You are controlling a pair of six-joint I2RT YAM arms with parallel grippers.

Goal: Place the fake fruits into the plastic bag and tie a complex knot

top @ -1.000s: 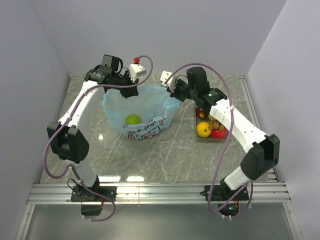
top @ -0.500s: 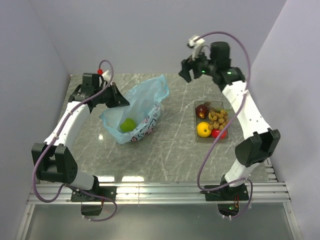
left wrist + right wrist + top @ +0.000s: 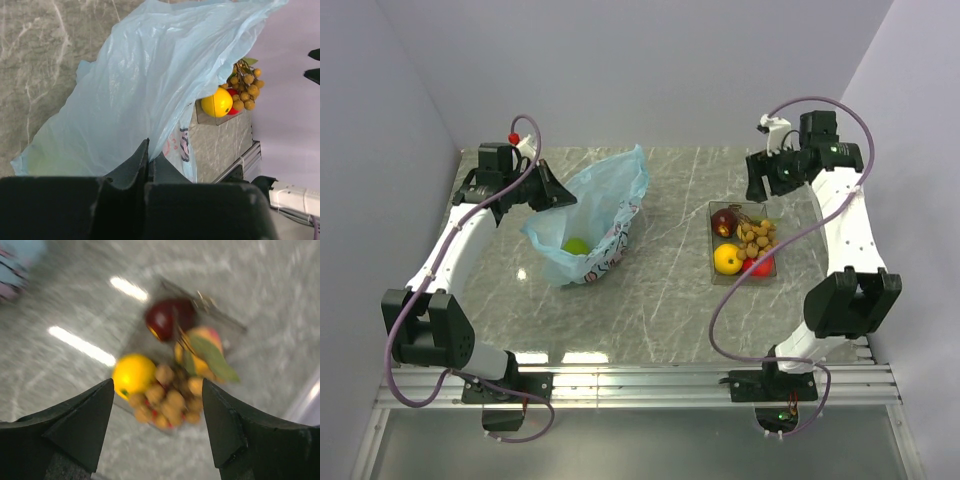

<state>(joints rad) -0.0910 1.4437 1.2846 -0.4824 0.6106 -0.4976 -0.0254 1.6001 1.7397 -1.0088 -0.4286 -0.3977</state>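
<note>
The light-blue plastic bag [image 3: 601, 203] lies slumped on the table's left half, and a green apple [image 3: 575, 245] shows through its side. My left gripper [image 3: 557, 196] is shut on the bag's left rim; in the left wrist view its fingers [image 3: 142, 162] pinch the film of the bag [image 3: 150, 85]. My right gripper [image 3: 756, 184] hangs open above the tray's far end, holding nothing. Between its tips in the right wrist view lie the yellow fruit [image 3: 132, 374], the brown-ball bunch [image 3: 170, 401] and a dark red fruit [image 3: 168, 317]. From above I see the yellow fruit [image 3: 727, 258] and the red fruit [image 3: 756, 266].
A clear rectangular tray [image 3: 741, 282] at the right holds the remaining fruits. Grey walls close in the left, back and right sides. An aluminium rail [image 3: 640, 385] runs along the near edge. The right wrist view is blurred by motion.
My right gripper let go of the bag's rim, opened and swung right to above the tray. The left gripper kept hold of the bag, and the bag's mouth collapsed.
</note>
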